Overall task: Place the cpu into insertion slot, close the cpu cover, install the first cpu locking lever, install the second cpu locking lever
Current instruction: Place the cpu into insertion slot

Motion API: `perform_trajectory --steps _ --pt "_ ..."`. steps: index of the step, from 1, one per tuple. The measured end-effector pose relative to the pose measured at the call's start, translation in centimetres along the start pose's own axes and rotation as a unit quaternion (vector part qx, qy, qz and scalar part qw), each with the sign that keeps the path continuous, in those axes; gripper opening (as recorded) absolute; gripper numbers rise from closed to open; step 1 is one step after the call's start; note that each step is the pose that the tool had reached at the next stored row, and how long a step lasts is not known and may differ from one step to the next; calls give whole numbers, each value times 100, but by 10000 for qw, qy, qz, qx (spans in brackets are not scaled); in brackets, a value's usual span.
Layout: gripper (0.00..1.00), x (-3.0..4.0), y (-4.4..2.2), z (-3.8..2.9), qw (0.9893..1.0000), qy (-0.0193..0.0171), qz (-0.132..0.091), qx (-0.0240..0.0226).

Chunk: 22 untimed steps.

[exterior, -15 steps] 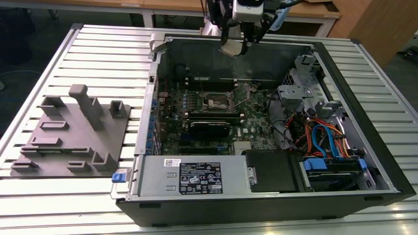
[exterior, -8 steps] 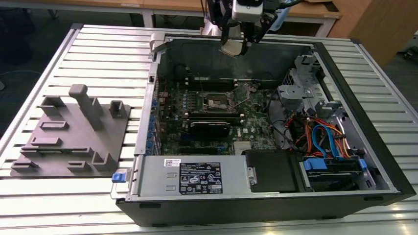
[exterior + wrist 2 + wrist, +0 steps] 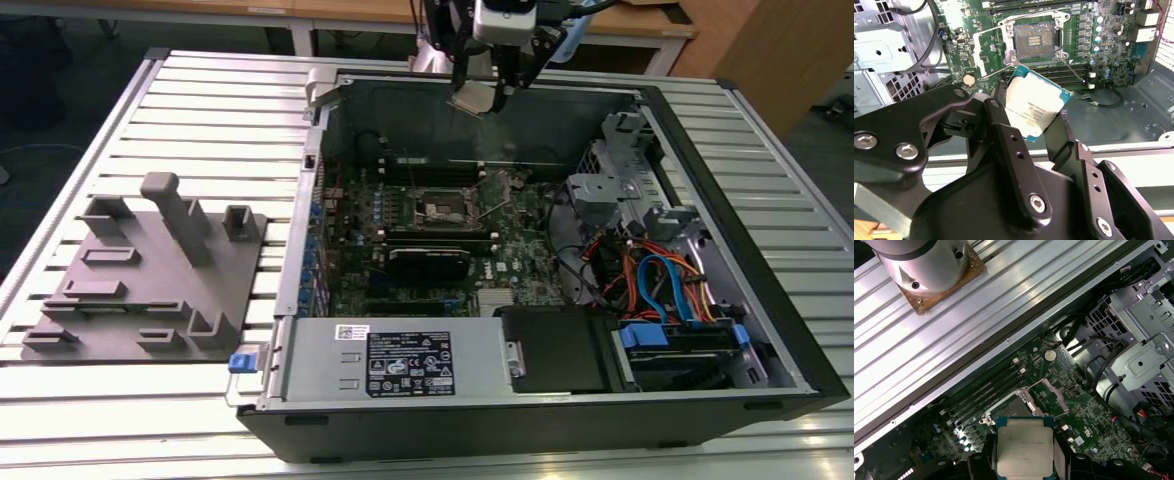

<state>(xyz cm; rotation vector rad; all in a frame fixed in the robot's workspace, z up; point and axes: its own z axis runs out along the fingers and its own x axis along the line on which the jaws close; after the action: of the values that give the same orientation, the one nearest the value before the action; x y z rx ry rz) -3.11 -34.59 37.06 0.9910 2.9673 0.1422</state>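
Computer case (image 3: pixel 534 425) lies open on the slatted bench, motherboard (image 3: pixel 521 265) exposed. Gripper (image 3: pixel 1034 117) hangs high near the case's far wall, fingers drawn in on a thin load. Cpu cover (image 3: pixel 989 31) looks swung open beside the insertion slot (image 3: pixel 1033 37), though its angle is hard to judge from here. Slot bare, contacts uncovered. Cpu (image 3: pixel 1036 102) pinched by two opposite edges between the fingers, well apart from the board, nothing seated. Risks as judged: a finger clipping the open cover on the way down; chip sits skewed to the slot in the second wrist view, so an uncorrected descent could land a corner on the contacts and bend them; the thin edge grip could let it slip or tilt
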Motion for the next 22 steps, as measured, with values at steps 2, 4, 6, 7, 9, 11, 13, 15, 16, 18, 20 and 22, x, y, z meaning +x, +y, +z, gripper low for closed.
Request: perform_trajectory --steps 2,4,6,7,9,11,13,15,16,18,20,22 --pt "54 0 0 0 10000 -1 13 0" --pt "54 0 0 0 10000 -3 35 -1" --pt "54 0 0 0 10000 -6 63 -1" --pt "54 0 0 0 10000 -7 78 -2" --pt "54 0 0 0 9999 -10 108 -2" --pt "54 0 0 0 9999 -13 142 -3" --pt "54 0 0 0 9998 -17 191 -3" --pt "54 0 0 1 9997 -23 258 -5" --pt "54 0 0 1 9995 -27 299 -6" --pt "54 0 0 1 9992 -36 404 -8" --pt "54 0 0 2 9986 -46 519 -10" --pt "54 0 0 2 9983 -51 575 -11"
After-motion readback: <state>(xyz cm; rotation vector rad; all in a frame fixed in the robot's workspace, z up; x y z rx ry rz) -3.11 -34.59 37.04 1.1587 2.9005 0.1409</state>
